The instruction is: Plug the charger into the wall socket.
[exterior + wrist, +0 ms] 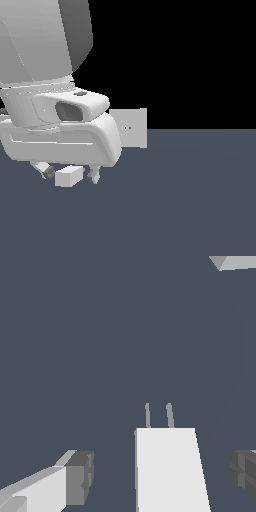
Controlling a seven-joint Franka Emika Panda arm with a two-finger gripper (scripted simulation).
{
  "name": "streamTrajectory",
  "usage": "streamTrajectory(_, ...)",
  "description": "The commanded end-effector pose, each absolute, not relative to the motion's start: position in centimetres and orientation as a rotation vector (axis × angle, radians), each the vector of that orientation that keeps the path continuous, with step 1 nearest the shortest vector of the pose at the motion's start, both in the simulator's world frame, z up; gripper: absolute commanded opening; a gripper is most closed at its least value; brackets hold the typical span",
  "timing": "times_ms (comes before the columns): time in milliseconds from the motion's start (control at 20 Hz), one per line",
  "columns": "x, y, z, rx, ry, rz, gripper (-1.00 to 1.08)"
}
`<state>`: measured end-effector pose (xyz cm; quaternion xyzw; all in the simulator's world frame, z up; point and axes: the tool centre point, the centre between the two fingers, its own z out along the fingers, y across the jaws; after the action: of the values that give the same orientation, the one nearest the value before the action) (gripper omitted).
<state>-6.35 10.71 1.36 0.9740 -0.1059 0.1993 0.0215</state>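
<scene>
Gripper (pixel 70 174) low over the desk (pixel 190 200), jaws wide apart and straddling the charger (pixel 69 176); in the wrist view there is clear floor between each finger pad (pixel 80 477) and the white block, so I read it as holding nothing yet. Charger appears to sit on the desk surface, towards the near part of it on the exterior view's left, roughly centred between the fingers. Its two thin prongs (pixel 159 415) stick out from the far end, away from the wrist camera. That suits me: gripping across the block's sides leaves the prong end free for insertion. Wall socket (pixel 131 128) stands upright further back, by the desk's far edge, well apart from the charger, partly hidden behind the arm's hand housing; two tiny centre dots just visible. A pale corner in the wrist view is probably the same plate, cannot confirm. My judgement: still the grasp stage, nothing carried. Next calls for closing squarely so the prongs stay level with the socket holes.
</scene>
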Motion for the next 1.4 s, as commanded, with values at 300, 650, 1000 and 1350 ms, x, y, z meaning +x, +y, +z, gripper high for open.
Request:
streamTrajectory(300,-6.3,10.7,1.1,3.019,-0.329,0.619,-1.00)
streamTrajectory(650,-6.4,10.4,1.3,3.017,-0.333,0.618,-1.00)
streamTrajectory(1000,-6.1,9.0,2.6,3.023,-0.303,0.622,-1.00)
streamTrajectory(1350,-5.6,6.2,5.0,3.033,-0.246,0.628,-1.00)
